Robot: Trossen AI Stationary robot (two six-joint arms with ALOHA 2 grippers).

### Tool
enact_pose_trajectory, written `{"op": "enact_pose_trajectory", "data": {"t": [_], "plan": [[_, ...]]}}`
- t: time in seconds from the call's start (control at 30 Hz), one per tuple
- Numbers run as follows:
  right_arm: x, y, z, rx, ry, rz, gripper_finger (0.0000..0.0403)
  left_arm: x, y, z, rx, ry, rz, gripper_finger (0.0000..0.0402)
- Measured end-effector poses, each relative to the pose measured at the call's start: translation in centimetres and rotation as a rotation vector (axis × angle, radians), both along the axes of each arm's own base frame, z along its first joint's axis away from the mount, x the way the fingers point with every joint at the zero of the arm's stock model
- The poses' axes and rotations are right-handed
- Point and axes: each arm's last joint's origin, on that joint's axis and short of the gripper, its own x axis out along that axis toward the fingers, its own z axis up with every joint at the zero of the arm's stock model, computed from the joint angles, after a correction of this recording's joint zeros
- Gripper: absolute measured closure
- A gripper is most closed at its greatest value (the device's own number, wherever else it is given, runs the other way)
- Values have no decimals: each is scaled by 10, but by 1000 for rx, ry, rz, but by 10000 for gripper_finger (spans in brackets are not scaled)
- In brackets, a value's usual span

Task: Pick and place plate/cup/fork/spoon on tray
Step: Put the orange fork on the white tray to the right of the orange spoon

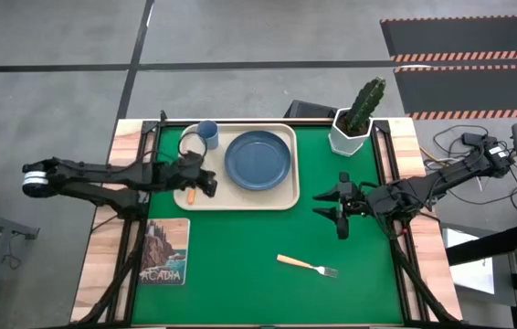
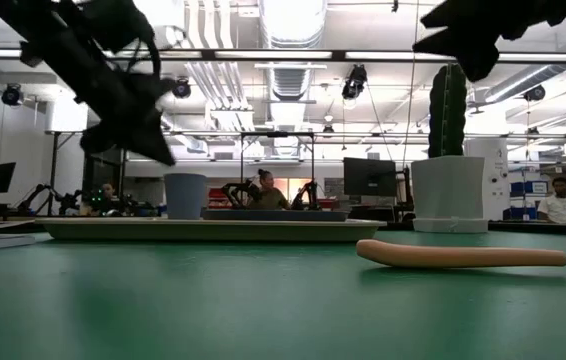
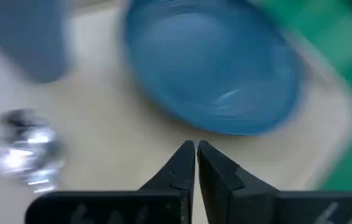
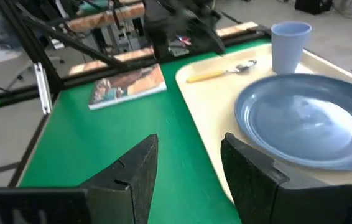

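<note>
On the desk (image 1: 240, 292), left to right, we see the left claw (image 1: 211, 185) — shut, holding nothing — above the tray (image 1: 286, 198), where spoon (image 4: 221, 72), cup (image 1: 208, 134) and plate (image 1: 258, 161) lie; the fork (image 1: 307, 265) on the mat; the right claw (image 1: 334, 212) — open.

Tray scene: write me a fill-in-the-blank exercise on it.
1. The fork lies on the green ____, off the tray.
2. The plate, cup and ____ already sit on the tray.
3. The left end effector is ____.

Missing words: mat; spoon; shut
</note>
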Motion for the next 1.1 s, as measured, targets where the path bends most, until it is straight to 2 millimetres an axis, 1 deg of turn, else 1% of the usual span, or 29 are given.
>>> {"op": "enact_pose_trajectory", "data": {"t": [0.13, 0.23, 0.33, 0.47, 0.53, 0.6, 0.7, 0.83, 0.93, 1.03, 1.1], "plan": [[-1, 0, -4, 28, 40, -12, 239, 11, -30, 12, 19, -161, -124, 400], [-2, 0, -5, 58, 48, -17, 239, 22, -54, 23, 52, -326, -194, 400], [-2, 0, -6, 89, 53, -5, 239, 32, -79, 30, 102, -457, -253, 400], [-2, 2, -6, 107, 63, 44, 239, 48, -108, 35, 150, -565, -335, 400], [-2, 3, -6, 112, 68, 69, 239, 59, -119, 35, 166, -564, -370, 400], [-2, 3, -5, 108, 73, 84, 239, 74, -128, 37, 175, -554, -389, 400], [-2, 4, -2, 87, 67, 130, 239, 98, -140, 38, 198, -507, -424, 400], [-4, 7, 2, 38, 57, 245, 239, 129, -154, 44, 242, -450, -490, 400], [-8, 8, 8, 17, 9, 288, 240, 150, -164, 47, 279, -381, -530, 400], [-14, 11, 14, -1, -25, 318, 245, 166, -171, 46, 304, -277, -574, 400], [-18, 13, 17, -12, -46, 343, 249, 175, -176, 44, 312, -240, -624, 400]]}}
